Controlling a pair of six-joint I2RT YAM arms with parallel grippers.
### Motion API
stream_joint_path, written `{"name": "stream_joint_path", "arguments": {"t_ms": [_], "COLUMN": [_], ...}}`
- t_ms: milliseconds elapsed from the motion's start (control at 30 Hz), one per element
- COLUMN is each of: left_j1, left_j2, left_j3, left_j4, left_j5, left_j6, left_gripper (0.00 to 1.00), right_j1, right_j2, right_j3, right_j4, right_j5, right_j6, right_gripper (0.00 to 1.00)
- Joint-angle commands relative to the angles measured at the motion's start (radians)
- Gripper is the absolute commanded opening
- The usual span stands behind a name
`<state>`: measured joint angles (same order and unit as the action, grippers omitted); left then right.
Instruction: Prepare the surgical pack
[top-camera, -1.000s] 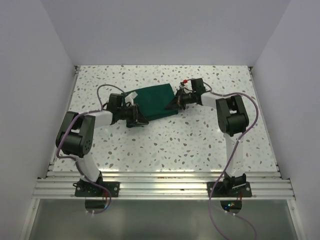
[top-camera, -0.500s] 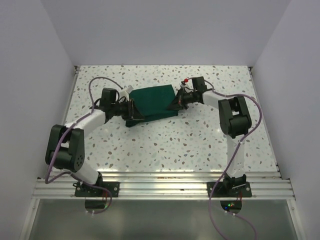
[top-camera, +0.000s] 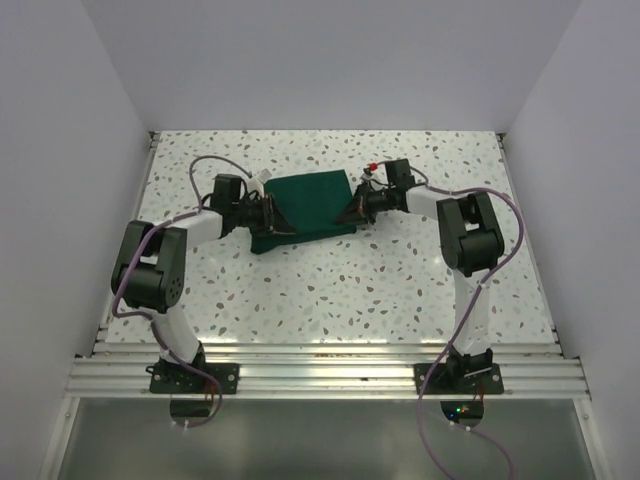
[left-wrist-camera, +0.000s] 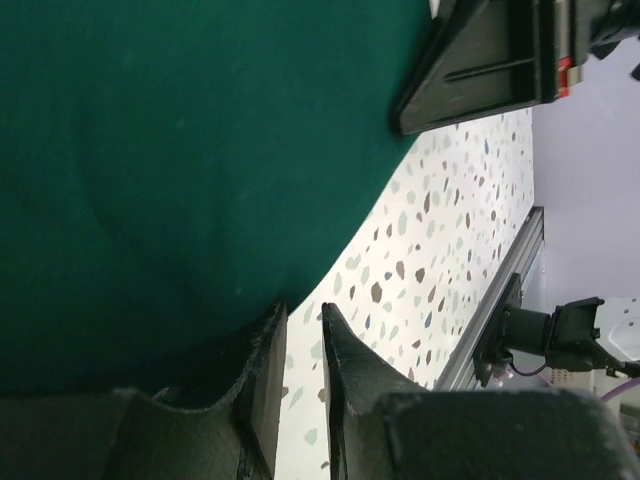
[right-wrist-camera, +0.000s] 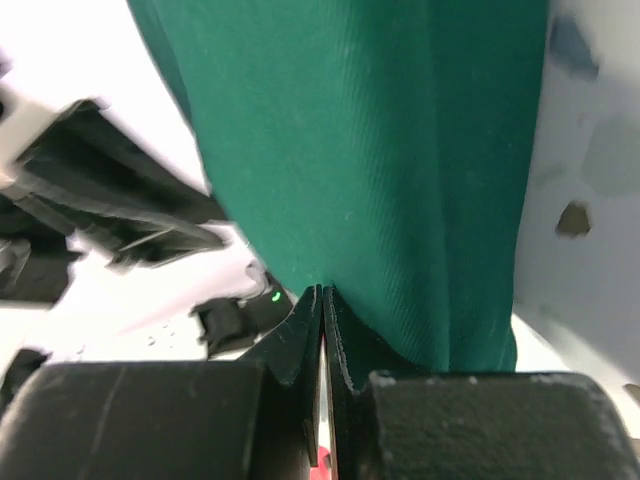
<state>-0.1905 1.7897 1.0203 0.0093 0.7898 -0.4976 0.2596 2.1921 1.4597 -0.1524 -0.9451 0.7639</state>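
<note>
Now | drape (top-camera: 312, 205) long axis left-right | right jaws pinch its edge | left jaws narrowly apart

The tabletop (top-camera: 330, 290) is white with grey-brown speckles. An aluminium rail (top-camera: 320, 375) runs along its near edge. Plain white walls (top-camera: 330, 60) enclose the other three sides.

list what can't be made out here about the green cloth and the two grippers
Anything under the green cloth: covered by its folds in every view.
Whether the left gripper pinches cloth: its fingers block the left wrist view; too small from the top.
Cloth outline: cut off by frame edges in both wrist views.
</note>
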Motion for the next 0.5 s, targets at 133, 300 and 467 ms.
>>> {"name": "stream_joint_path", "arguments": {"t_ms": [133,300,467], "left_j1": [0.01,0.02,0.023], "left_j2": [0.031,0.047,-0.031], "left_j3": [-0.104,-0.097,-0.071], "left_j4": [0.06,0.014,-0.086], "left_j5": [0.002,-0.026,-0.063], "left_j6": [0.039,0.085,0.116], "left_gripper": [0.24,0.22,0.23], "right_j1": [-0.023,-0.028,-0.033], "right_j2": [-0.012,0.001,-0.037], "right_j3": [-0.105,-0.096,-0.032], "right_j4": [0.016,0.016,-0.071], "right_j5": [0.015,0.016,0.026], "right_j6": [-0.06,-0.066,-0.106], "right_gripper": [0.04,0.04,0.04]}}
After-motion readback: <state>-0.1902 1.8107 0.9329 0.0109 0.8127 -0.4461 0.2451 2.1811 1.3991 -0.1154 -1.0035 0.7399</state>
